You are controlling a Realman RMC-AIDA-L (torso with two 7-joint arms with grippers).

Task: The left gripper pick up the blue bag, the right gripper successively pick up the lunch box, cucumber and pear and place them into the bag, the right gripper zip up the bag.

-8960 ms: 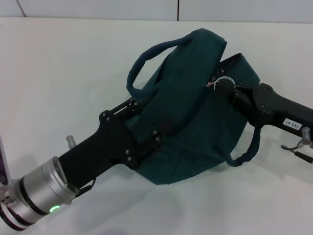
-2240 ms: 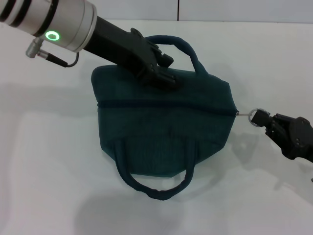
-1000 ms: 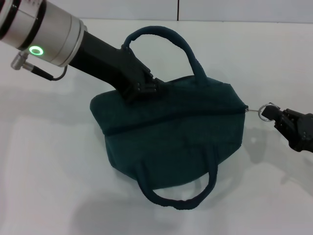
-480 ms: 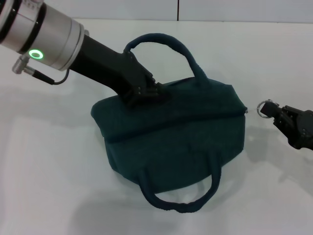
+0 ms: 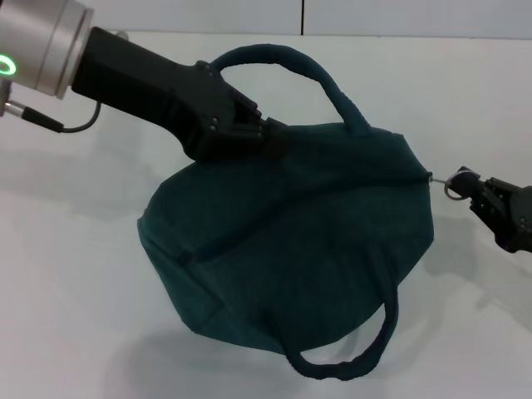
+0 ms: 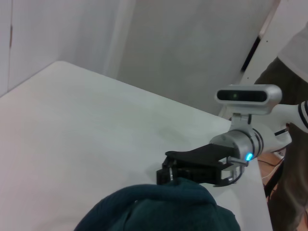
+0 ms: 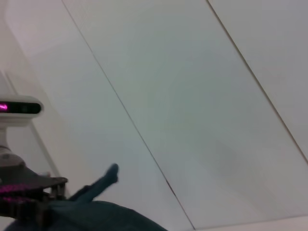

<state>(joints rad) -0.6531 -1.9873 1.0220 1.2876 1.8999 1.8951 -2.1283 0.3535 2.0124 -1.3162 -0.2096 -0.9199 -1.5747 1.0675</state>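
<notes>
The blue bag (image 5: 291, 249) sits in the middle of the white table (image 5: 91, 274), zipped shut along its top, bulging and tipped so its near handle (image 5: 349, 349) loops down toward the front edge. Its far handle (image 5: 283, 71) arches up behind. The left gripper (image 5: 258, 133) reaches in from the far left, its black fingers clamped on the bag's fabric at the top edge, just below the far handle. The silver wrist with its green ring light (image 5: 7, 65) is at the far left corner.

On the right, the right gripper (image 5: 475, 189) stands just off the bag's right end, its fingertips pinching the silver ring pull (image 5: 457, 181) of the zipper, with the thin link stretched back to the bag's corner. From the left wrist view the right gripper (image 6: 166, 175) shows beyond the bag's rounded fabric (image 6: 163, 207), its blue light (image 6: 249, 156) glowing.
</notes>
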